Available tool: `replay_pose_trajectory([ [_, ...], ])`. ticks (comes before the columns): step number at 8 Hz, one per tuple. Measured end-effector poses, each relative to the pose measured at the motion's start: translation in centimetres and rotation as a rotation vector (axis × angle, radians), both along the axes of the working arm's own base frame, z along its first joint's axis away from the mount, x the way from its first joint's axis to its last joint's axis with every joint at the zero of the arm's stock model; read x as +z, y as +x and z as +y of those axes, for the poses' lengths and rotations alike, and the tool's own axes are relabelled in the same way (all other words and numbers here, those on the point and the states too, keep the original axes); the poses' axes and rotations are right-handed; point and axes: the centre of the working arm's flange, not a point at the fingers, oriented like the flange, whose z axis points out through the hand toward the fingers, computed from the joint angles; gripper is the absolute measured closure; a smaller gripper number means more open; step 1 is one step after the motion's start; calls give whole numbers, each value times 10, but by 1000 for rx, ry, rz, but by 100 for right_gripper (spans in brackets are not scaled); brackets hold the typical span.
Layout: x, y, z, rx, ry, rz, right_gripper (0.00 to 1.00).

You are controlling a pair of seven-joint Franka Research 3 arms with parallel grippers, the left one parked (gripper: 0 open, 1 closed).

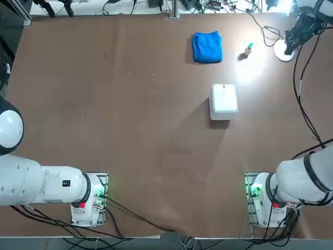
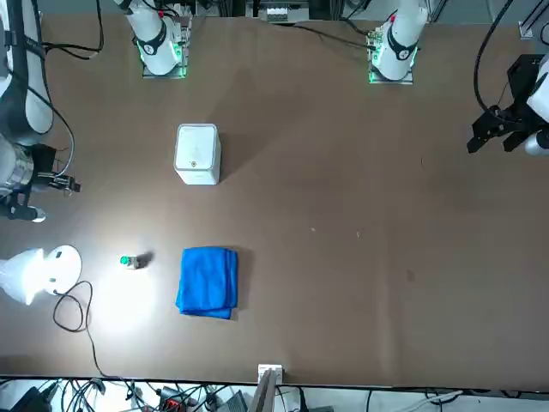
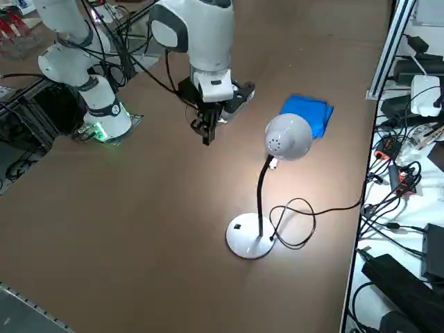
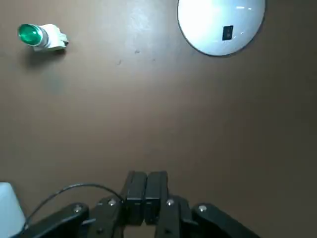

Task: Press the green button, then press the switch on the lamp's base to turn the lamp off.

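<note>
Brown surface (image 1: pixel 104 104): bears all items
right pincer (image 4: pixel 145 191): fingers pressed together, empty, above bare surface
green button (image 4: pixel 30 34): untouched
lamp (image 3: pixel 288 137): lit
switch (image 4: pixel 227 32): on lamp's base (image 4: pixel 218 25)

My feeds are evenly lit, but the lamp (image 3: pixel 277 159) is on and throws a bright pool onto the brown surface (image 1: pixel 130 130). From overhead and the front its head blows out to white glare. The white box (image 1: pixel 224 99) casts a long soft shadow away from it. My wrist feed stays sharp.
</note>
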Motion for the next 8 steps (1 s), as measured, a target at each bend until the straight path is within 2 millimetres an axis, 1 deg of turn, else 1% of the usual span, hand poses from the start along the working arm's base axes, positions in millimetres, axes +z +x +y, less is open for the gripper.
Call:
replay_pose_trajectory([
  [1,-17,-4,-13,31,-14,-54,99],
  [3,-51,-21,-53,94,-41,-176,99],
  [4,-65,-26,-71,104,-60,-228,99],
  [5,-78,-25,-81,108,-76,-272,99],
  [7,-112,-20,-87,109,-87,-309,99],
  [8,-126,-19,-93,103,-94,-330,99],
])
